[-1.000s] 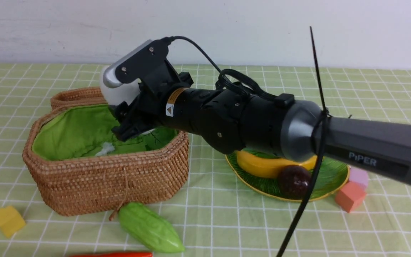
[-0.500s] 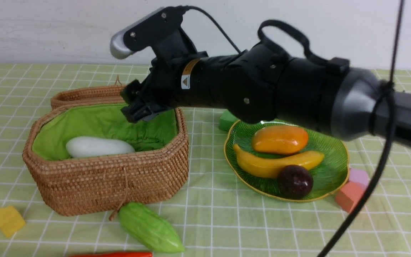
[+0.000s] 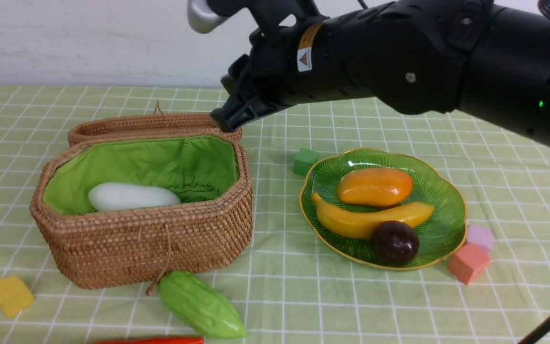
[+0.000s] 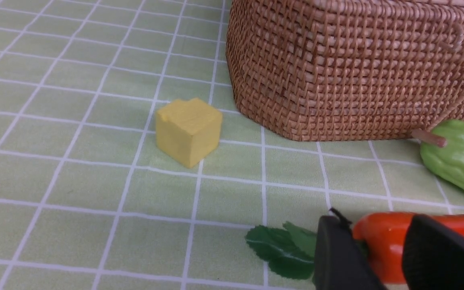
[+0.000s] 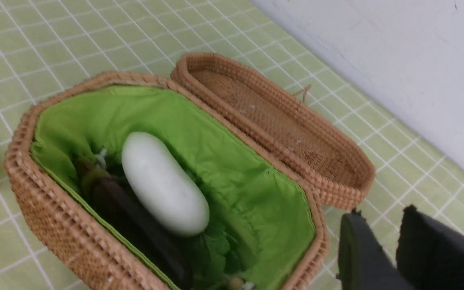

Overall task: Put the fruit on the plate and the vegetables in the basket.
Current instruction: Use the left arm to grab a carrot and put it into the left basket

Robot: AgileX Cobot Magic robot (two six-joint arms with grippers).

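Right gripper (image 5: 381, 214) is high in the air, its fingers drawn close with only a slim gap, and nothing is between them. It hangs over the far right corner of the basket (image 3: 151, 243), just by the open lid (image 3: 146, 125).

Down below and off to the left, the radish (image 3: 132, 197) lies on the green lining, well apart from those fingers. Its long axis runs along the basket's length, with the leafy end toward the plate side. From the front the wicker wall hides the leaves, and a dark patch beside it can't be made out.

Left gripper (image 4: 375, 221) is low over the cloth with its fingers apart. The pepper (image 4: 381, 245) lies crosswise just beyond them, showing through the gap. Contact? Can't tell. From the front it's only a red sliver cut off by the frame's bottom edge.

The gourd (image 3: 201, 305) sits on the cloth just in front of the basket, slanting, with its pointed end aimed near-right.

Over on the plate (image 3: 444, 224), the mango (image 3: 374, 187) is at the back. The banana (image 3: 370, 220) stretches left to right in front of it, and the purple ball (image 3: 394, 242) is nearest, touching the banana.
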